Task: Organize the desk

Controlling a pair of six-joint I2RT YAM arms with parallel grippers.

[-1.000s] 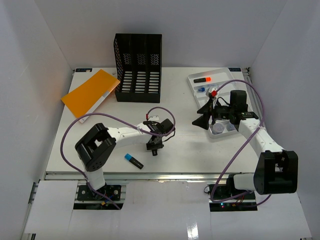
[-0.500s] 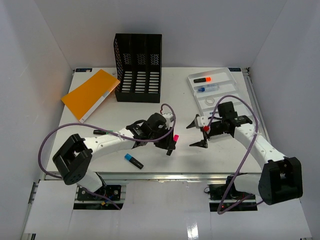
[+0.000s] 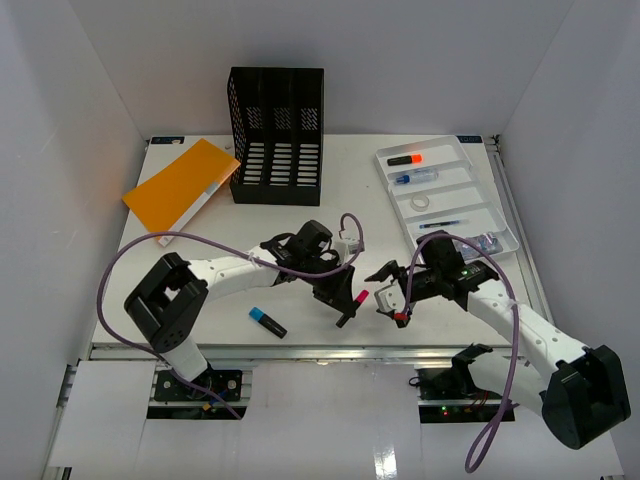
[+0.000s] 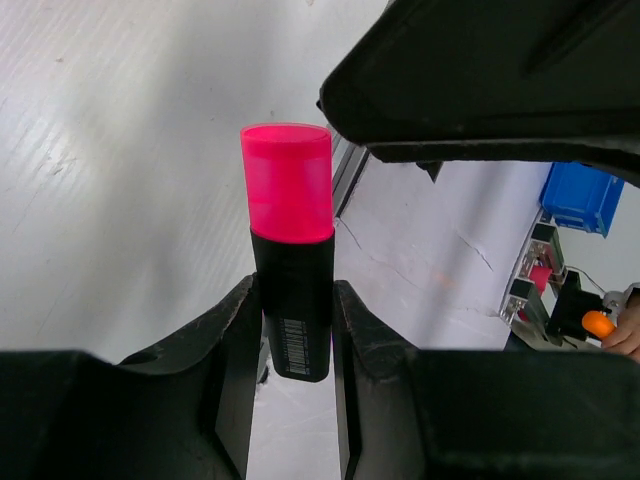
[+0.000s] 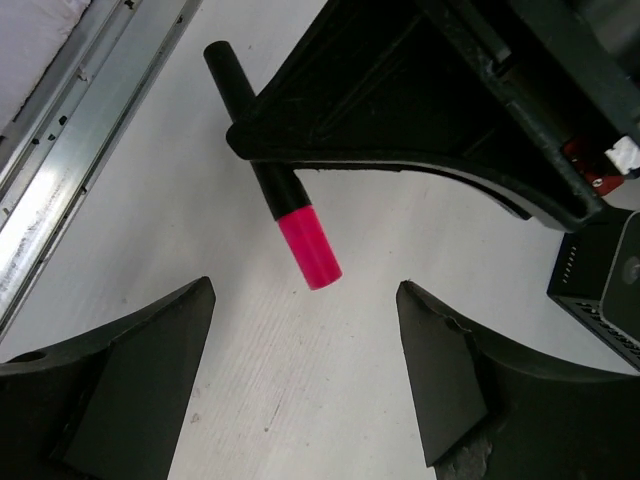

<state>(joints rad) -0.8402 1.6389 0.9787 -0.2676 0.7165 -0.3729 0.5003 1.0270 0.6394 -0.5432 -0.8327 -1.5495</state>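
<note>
The desk (image 3: 370, 215) is a white tabletop with a metal rail (image 3: 300, 351) along its near edge. My left gripper (image 3: 345, 300) is shut on a black highlighter with a pink cap (image 3: 361, 296) and holds it above the desk's front centre. In the left wrist view (image 4: 293, 300) both fingers clamp the black barrel and the pink cap (image 4: 287, 180) sticks out ahead. My right gripper (image 3: 385, 295) is open and empty, facing the cap from the right. In the right wrist view (image 5: 305, 292) the pink cap (image 5: 310, 248) hangs just beyond the wide-open fingers, not touching them.
A blue-capped highlighter (image 3: 267, 321) lies on the desk near the front. A black mesh file organizer (image 3: 277, 135) stands at the back. An orange folder (image 3: 180, 185) lies at back left. A white compartmented tray (image 3: 479, 170) with pens and small items sits at back right.
My left gripper has carried the pink highlighter right and toward the front edge. My right gripper has come from the tray down to the front centre, open, facing the highlighter.
</note>
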